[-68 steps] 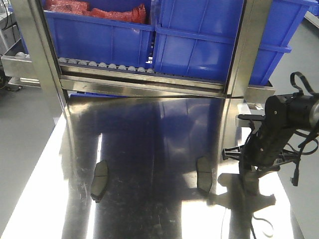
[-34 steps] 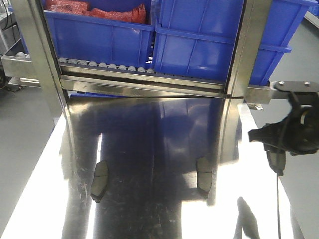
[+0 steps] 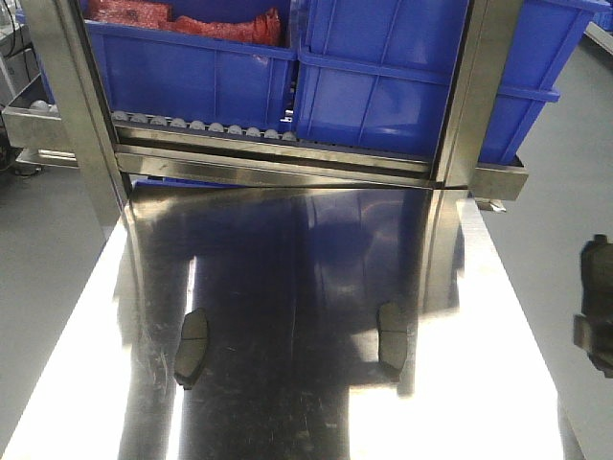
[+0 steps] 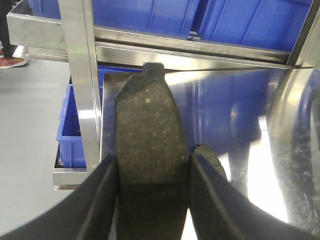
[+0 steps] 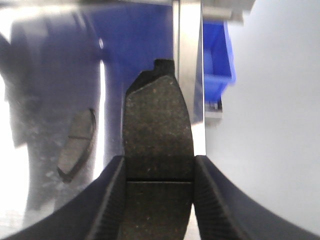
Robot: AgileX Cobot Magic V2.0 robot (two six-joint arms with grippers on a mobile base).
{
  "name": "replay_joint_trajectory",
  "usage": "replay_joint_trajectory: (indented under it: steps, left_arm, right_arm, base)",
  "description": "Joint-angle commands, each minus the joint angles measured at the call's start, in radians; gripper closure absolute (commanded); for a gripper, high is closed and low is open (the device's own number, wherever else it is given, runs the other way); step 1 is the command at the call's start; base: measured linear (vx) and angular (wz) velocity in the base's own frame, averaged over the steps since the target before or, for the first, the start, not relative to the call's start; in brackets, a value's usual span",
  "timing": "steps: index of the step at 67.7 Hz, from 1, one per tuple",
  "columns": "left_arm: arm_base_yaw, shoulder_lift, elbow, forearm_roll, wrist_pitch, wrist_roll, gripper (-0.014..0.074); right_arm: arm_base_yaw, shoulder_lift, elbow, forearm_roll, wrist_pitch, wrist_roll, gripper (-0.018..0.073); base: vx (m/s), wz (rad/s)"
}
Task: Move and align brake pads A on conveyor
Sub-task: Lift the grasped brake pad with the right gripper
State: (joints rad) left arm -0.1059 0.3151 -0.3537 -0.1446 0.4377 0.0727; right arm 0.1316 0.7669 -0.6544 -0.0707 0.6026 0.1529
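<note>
- Brake pads: two lie flat on the steel table (image 3: 306,240), the left pad (image 3: 193,348) and the right pad (image 3: 392,337), well apart, each a dark grey curved slab.
- The left gripper (image 4: 152,165) pinches a third pad (image 4: 149,120) by its long edges at the table's left edge. Its face is rough and speckled, with a black tab on top.
- The right gripper (image 5: 159,167) pinches a fourth pad (image 5: 157,120) at the table's right edge. A thin groove crosses its face.
</note>
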Motion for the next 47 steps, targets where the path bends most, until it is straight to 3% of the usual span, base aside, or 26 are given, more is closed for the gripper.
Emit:
replay_joint_trajectory:
  steps: [1,21,47]
  left_arm:
    - [-0.004,0.007,-0.029,-0.015,-0.099,-0.003,0.0603]
    - [-0.004,0.007,-0.029,-0.015,-0.099,-0.003,0.0603]
    - [-0.004,0.007,-0.029,-0.015,-0.099,-0.003,0.0603]
  right_arm:
    - [-0.001,-0.111,0.034,-0.005,-0.143,-0.006,0.0566]
    - [-0.001,-0.379,0.153,-0.002,-0.195,-0.004,0.0566]
    - [-0.001,-0.43,0.184,-0.011,-0.138,-0.009,0.0566]
  base:
    - [0.0,0.0]
    - [0.0,0.0]
    - [0.0,0.0]
